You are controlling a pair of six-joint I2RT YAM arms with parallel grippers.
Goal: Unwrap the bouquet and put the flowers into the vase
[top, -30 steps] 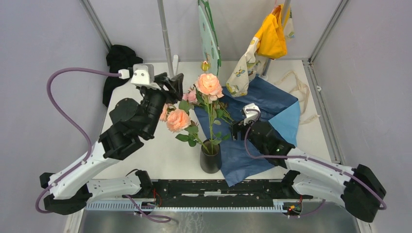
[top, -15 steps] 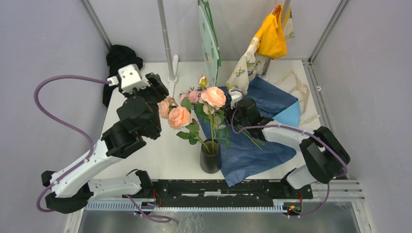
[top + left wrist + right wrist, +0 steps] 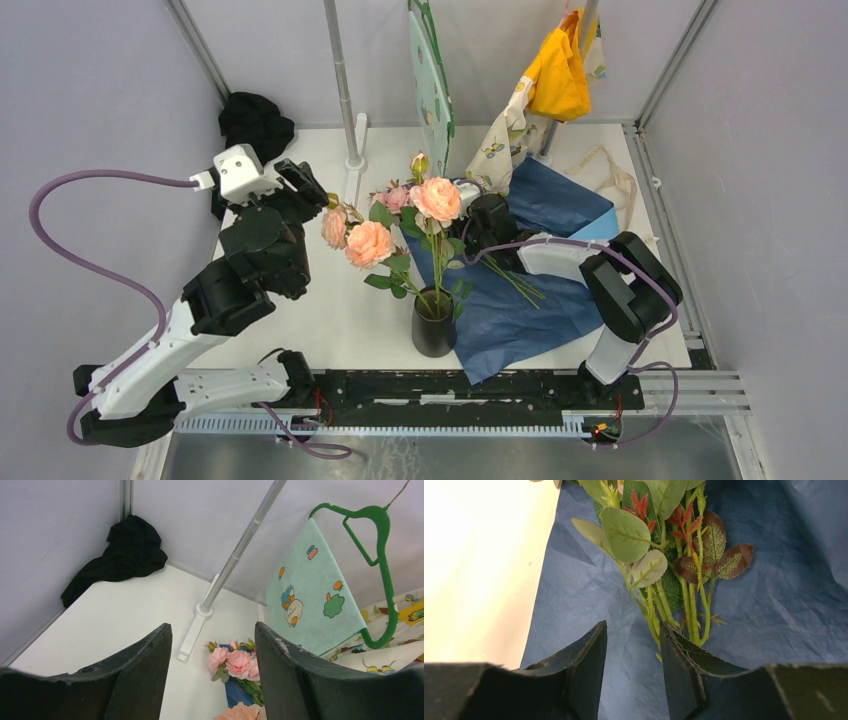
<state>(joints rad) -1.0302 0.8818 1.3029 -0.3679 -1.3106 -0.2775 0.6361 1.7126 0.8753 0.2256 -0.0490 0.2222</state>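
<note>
Black fingers of the right tool [image 3: 634, 627] stand partway apart over the blue paper [image 3: 774, 580], which shows through the gap. Just ahead of the tips lie the leaves and upper stems of several loose flowers [image 3: 689, 605]. One green stem runs down to the inner edge of one finger, and I cannot tell whether anything is pinched.

That is the first risk. A grip this far from the stem ends, and off to one side of the bunch, may catch one stem and leave the others. It may also nip the paper beneath and drag it along.

Farther out, back toward the arm bases, the vase [image 3: 433, 330] stands on the desk [image 3: 330, 320] with tall roses [image 3: 437, 198] in it. It looks light and top-heavy, so a bunch swung in low could snag those leaves and tip it.

The left tool [image 3: 212, 625], fingers wide apart and empty, hangs beyond the blooms and steadies nothing.
</note>
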